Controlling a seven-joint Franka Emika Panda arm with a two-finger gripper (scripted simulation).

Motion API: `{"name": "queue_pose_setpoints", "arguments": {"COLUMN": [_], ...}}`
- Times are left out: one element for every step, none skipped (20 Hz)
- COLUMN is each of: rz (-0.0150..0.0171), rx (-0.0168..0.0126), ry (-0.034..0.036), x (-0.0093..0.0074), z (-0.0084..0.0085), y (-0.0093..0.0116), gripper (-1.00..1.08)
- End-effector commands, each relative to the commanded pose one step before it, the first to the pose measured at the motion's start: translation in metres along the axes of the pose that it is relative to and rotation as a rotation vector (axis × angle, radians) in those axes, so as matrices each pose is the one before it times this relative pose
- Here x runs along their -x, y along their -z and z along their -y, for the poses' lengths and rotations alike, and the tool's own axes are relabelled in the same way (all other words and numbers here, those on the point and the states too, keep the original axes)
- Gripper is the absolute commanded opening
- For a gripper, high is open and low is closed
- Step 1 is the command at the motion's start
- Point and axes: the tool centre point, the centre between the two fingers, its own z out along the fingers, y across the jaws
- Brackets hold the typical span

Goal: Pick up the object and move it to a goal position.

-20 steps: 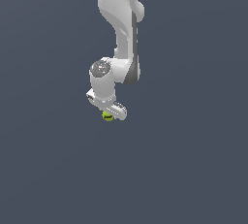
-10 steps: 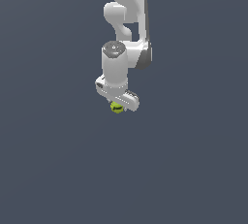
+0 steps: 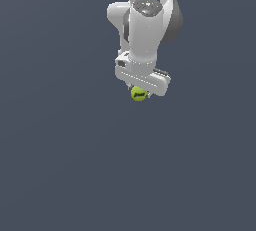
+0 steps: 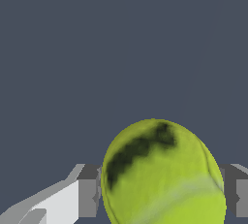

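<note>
The small yellow-green ball (image 3: 138, 94) with a dark squiggly mark sits between the fingers of my white gripper (image 3: 139, 93), right under the hand. The gripper is shut on it and holds it in the air, at the upper middle of the exterior view. In the wrist view the ball (image 4: 162, 174) fills the space between the two grey fingertips (image 4: 88, 191), one on each side of it. The fingers are mostly hidden behind the hand in the exterior view.
A plain dark grey surface (image 3: 65, 165) fills the background in both views. The white arm (image 3: 145, 20) rises out of the exterior view's top edge. No other object shows.
The arm has swung toward the exterior view's right and upward, carrying the ball with it. The grip on the ball has stayed shut.
</note>
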Motion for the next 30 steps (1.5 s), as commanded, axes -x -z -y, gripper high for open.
{"name": "queue_pose_setpoints", "arguments": {"rz": [-0.00139, -0.00045, 0.0, 0.0, 0.0, 0.0, 0.0, 0.0, 0.0, 0.0, 0.00042, 0.0, 0.0, 0.00047, 0.0, 0.00047, 0.0, 0.00048, 0.0, 0.0, 0.00048, 0.0, 0.0, 0.0, 0.0, 0.00046, 0.0, 0.0, 0.0, 0.0], "rx": [0.00026, 0.00049, 0.0, 0.0, 0.0, 0.0, 0.0, 0.0, 0.0, 0.0, -0.00049, 0.0, 0.0, -0.00048, 0.0, -0.00048, 0.0, -0.00049, 0.0, 0.0, -0.00049, 0.0, 0.0, 0.0, 0.0, -0.00051, 0.0, 0.0, 0.0, 0.0], "ry": [-0.00068, -0.00016, 0.0, 0.0, 0.0, 0.0, 0.0, 0.0, 0.0, 0.0, 0.00025, 0.0, 0.0, 0.00016, 0.0, 0.00014, 0.0, 0.00011, 0.0, 0.0, 0.00007, 0.0, 0.0, 0.0, 0.0, 0.00005, 0.0, 0.0, 0.0, 0.0], "x": [0.0123, 0.00479, 0.00472, 0.00471, 0.00469, 0.00466, 0.00462, 0.00458, 0.00454, 0.0045, 0.00442, 0.00441, 0.00436, 0.00411, 0.00399, 0.00365, 0.00355, 0.00314, 0.00303, 0.00278, 0.00237, 0.00231, 0.00208, 0.00185, 0.00164, 0.00128, 0.00132, 0.00118, 0.00104, 0.0009], "z": [0.01477, 0.00605, 0.00602, 0.00603, 0.00605, 0.00605, 0.00604, 0.00604, 0.00605, 0.00605, 0.00599, 0.00607, 0.00607, 0.00584, 0.0057, 0.00534, 0.00523, 0.00476, 0.00461, 0.00429, 0.00378, 0.00366, 0.00338, 0.00309, 0.00282, 0.00236, 0.00235, 0.00212, 0.00189, 0.00168], "y": [0.02713, 0.01046, 0.01042, 0.01042, 0.0104, 0.01034, 0.01028, 0.01022, 0.01017, 0.01011, 0.01009, 0.01, 0.00993, 0.00968, 0.00919, 0.00878, 0.00829, 0.00778, 0.00719, 0.00665, 0.00617, 0.00561, 0.00512, 0.00464, 0.0042, 0.00389, 0.00345, 0.0031, 0.00276, 0.00243], "gripper": [-1.0, -1.0, -1.0, -1.0, -1.0, -1.0, -1.0, -1.0, -1.0, -1.0, -1.0, -1.0, -1.0, -1.0, -1.0, -1.0, -1.0, -1.0, -1.0, -1.0, -1.0, -1.0, -1.0, -1.0, -1.0, -1.0, -1.0, -1.0, -1.0, -1.0]}}
